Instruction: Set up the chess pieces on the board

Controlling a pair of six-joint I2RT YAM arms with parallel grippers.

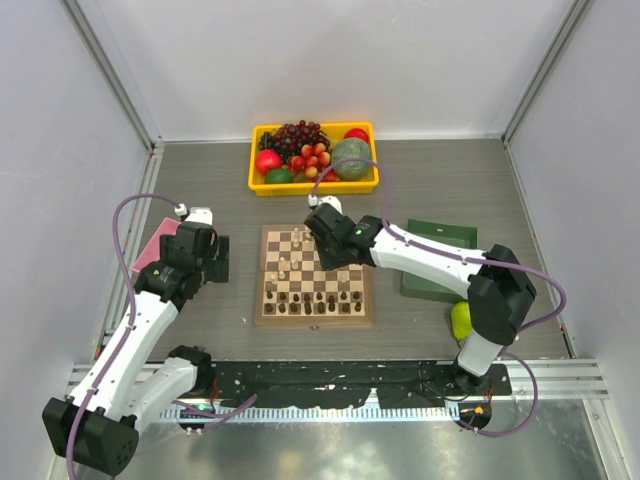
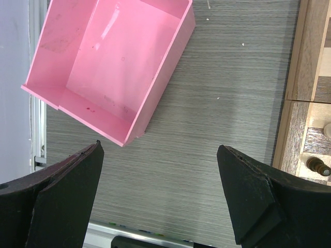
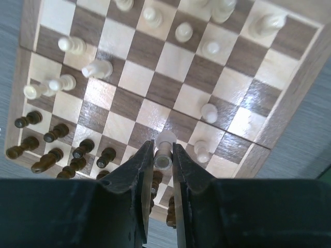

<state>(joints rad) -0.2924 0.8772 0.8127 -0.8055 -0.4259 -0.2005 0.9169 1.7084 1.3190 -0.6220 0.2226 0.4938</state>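
Board (image 3: 170, 62) middle bare; right fingers (image 3: 140, 170) pinch cream piece (image 3: 164, 151).

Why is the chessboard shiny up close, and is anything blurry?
Right wrist view: light glares off the glossy checkered wooden chessboard, whitening some squares; the black right claw, shut on a cream-white wooden chess piece, looks soft up close. Left wrist view: a pale sheen on the pink plastic tray; the open left claw is dark, featureless. Top view: even light.
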